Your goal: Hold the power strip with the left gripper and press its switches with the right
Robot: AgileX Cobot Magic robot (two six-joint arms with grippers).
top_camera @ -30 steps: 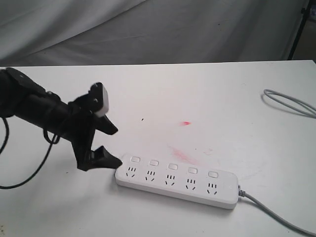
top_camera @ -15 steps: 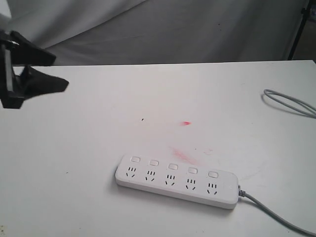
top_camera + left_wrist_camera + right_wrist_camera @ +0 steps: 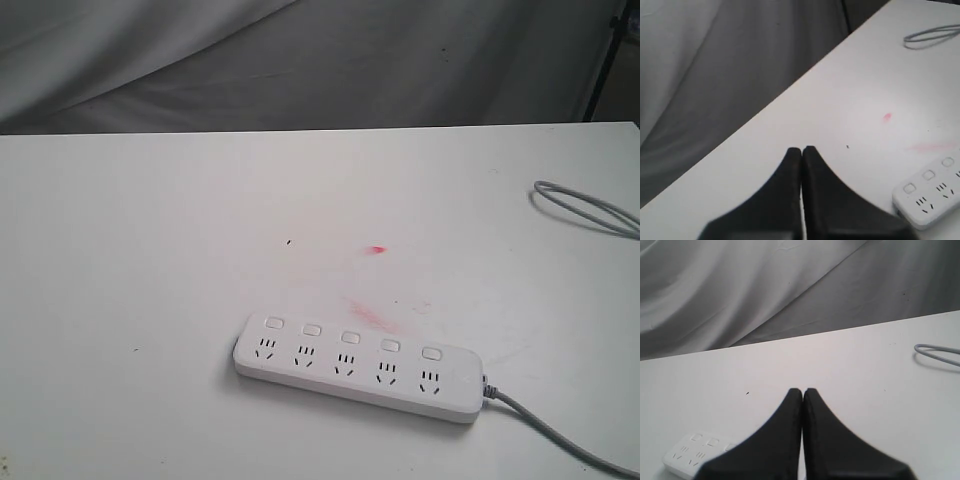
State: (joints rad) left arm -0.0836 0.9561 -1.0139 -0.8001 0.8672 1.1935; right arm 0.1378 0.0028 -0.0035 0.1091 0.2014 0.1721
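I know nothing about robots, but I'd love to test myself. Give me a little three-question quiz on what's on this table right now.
1. True or false: the left gripper is clamped on the power strip.
2. How many switches does the strip have? A three, B five, C seven.
3. Fill in: the right gripper has its jaws ____ (open or shut).

Key:
1. False. Its jaws are shut on nothing, apart from the strip.
2. B.
3. Shut.
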